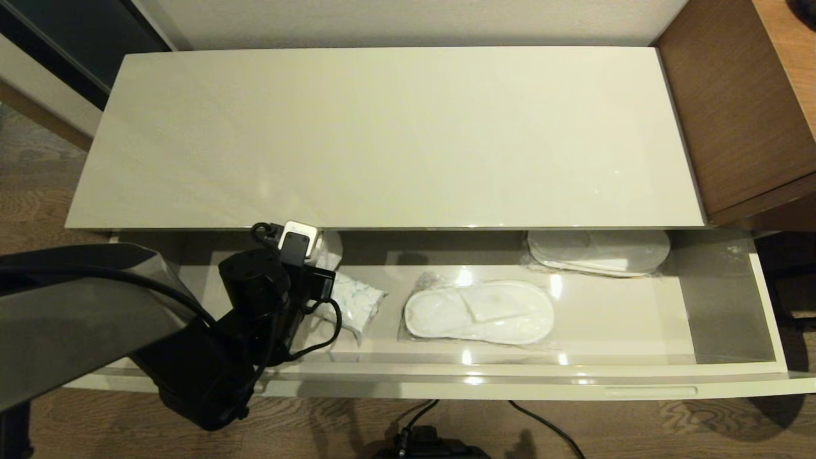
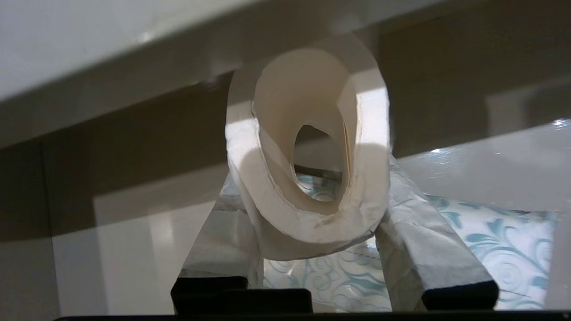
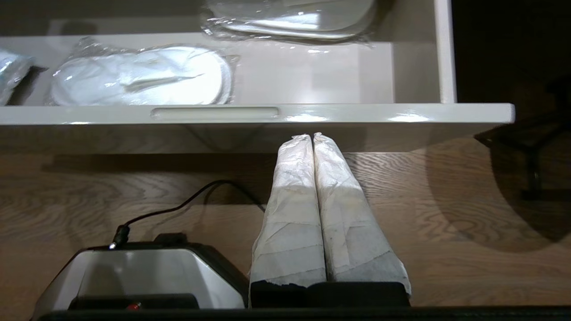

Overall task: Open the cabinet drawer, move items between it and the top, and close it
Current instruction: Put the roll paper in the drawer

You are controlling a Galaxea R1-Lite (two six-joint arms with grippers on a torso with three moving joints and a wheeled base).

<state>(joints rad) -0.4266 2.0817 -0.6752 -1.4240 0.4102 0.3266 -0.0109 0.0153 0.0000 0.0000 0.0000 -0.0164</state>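
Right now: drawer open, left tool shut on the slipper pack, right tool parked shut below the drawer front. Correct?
Not quite. The left tool is shut on the toilet paper roll, as the left wrist view shows; the slipper pack lies untouched in the open drawer. The right tool is shut below the drawer front, as you said.

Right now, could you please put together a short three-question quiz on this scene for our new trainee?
1. True or false: the cabinet drawer is pulled out.
2. What is the left gripper squeezing? A) the toilet paper roll B) wrapped slippers C) the printed packet
3. Fill in: the right gripper hangs over the wooden floor, in front of the drawer, with its fingers ____.

Key:
1. True; the top overhangs only its back part.
2. A; the roll is pinched out of round, above the printed packet.
3. Shut, holding nothing.
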